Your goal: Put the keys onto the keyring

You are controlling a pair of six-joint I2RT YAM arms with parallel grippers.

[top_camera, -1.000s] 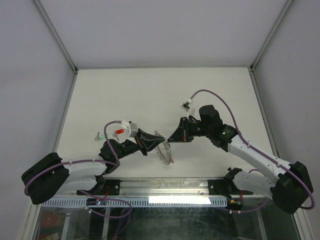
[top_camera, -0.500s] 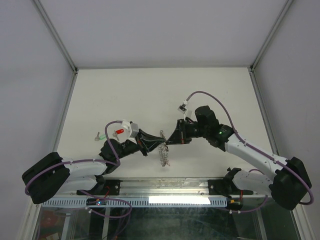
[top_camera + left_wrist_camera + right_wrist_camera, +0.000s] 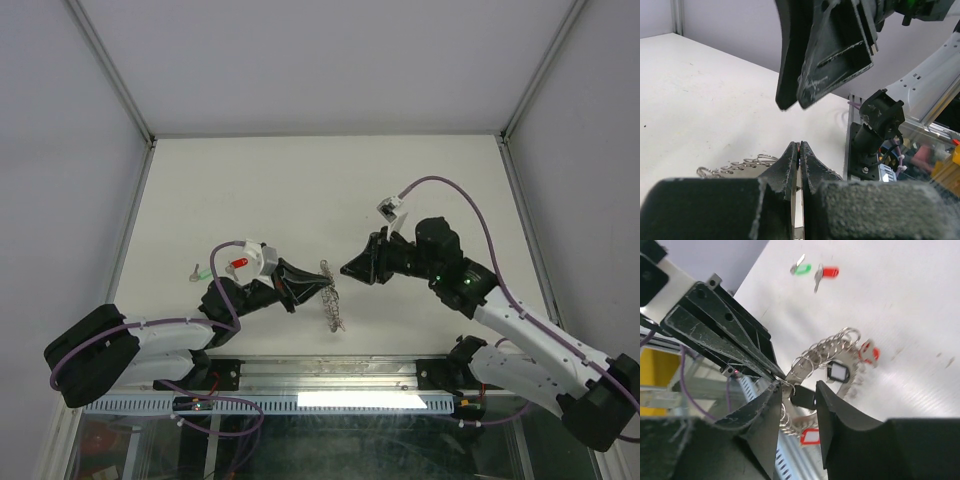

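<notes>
The keyring (image 3: 331, 298), a flat grey ring with a jagged wire fringe, hangs on edge from my left gripper (image 3: 312, 284), which is shut on its rim. The left wrist view shows the pinch (image 3: 799, 148) and the fringe (image 3: 740, 166). Several keys hang on the ring: a black head (image 3: 802, 397), a black head with a white label (image 3: 838, 372) and a red one (image 3: 870, 353). My right gripper (image 3: 348, 268) is open just right of the ring, and the black head shows between its fingers (image 3: 799, 389). A loose red key (image 3: 238, 264) and a loose green key (image 3: 201, 272) lie on the table.
The loose keys also show in the right wrist view, the green one (image 3: 801, 269) beside the red one (image 3: 829, 272). The white table (image 3: 300, 190) has side walls left and right. A metal rail (image 3: 330, 375) with the arm bases runs along the near edge.
My right arm has drawn back to the right, off the ring. The ring has swung slightly and still hangs from my left gripper, which has not moved.
</notes>
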